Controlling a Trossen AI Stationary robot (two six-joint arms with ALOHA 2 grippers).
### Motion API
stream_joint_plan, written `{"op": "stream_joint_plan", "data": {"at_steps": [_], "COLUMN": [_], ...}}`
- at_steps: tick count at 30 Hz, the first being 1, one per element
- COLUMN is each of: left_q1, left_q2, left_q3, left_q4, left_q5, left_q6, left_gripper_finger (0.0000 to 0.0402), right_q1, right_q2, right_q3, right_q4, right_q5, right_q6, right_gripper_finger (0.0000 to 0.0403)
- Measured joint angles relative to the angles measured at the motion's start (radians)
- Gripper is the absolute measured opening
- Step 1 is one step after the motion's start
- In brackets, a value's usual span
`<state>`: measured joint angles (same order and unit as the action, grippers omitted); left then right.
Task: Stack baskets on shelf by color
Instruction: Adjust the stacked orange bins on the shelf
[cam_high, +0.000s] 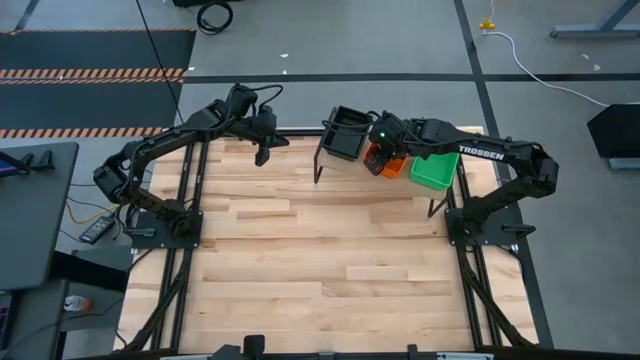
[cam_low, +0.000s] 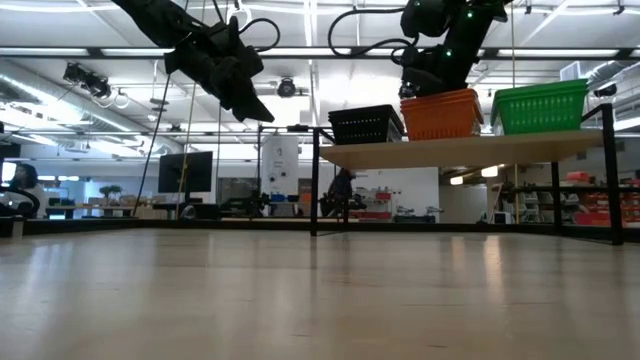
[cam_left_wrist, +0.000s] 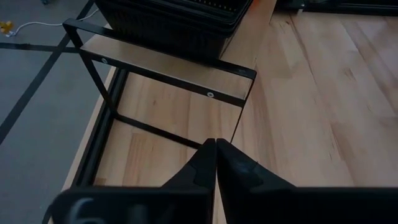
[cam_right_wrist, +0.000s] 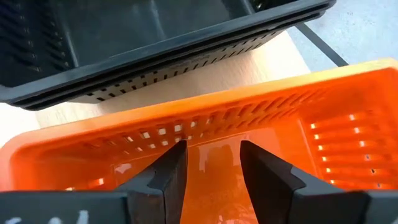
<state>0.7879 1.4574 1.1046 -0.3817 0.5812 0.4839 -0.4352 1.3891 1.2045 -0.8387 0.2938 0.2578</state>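
Orange baskets (cam_right_wrist: 249, 118) sit mid-shelf, between the black stack (cam_high: 346, 132) and the green stack (cam_high: 434, 168), and your right gripper (cam_right_wrist: 211, 165) reaches down inside the top orange basket, fingers apart and holding nothing. Lift it straight up — a sideways pull could catch the rim and drag the stack off the shelf (cam_low: 470, 150). The black stack sits at the shelf's end, so a nudge there may tip it. Your left gripper (cam_left_wrist: 215, 155), pinched shut and empty, waits beside that end; the tabletop (cam_high: 330, 260) in front gives open room.
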Motion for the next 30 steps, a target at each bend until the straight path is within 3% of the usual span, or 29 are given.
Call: {"op": "stream_joint_plan", "data": {"at_steps": [30], "left_q1": [0.0], "left_q2": [0.0], "left_q3": [0.0], "left_q4": [-0.007], "left_q5": [0.0], "left_q6": [-0.001], "left_gripper_finger": [0.0016], "right_q1": [0.002], "right_q2": [0.0], "right_q3": [0.0], "right_q4": [-0.022], "right_q5": [0.109], "right_q6": [-0.209], "right_gripper_finger": [0.0155]}}
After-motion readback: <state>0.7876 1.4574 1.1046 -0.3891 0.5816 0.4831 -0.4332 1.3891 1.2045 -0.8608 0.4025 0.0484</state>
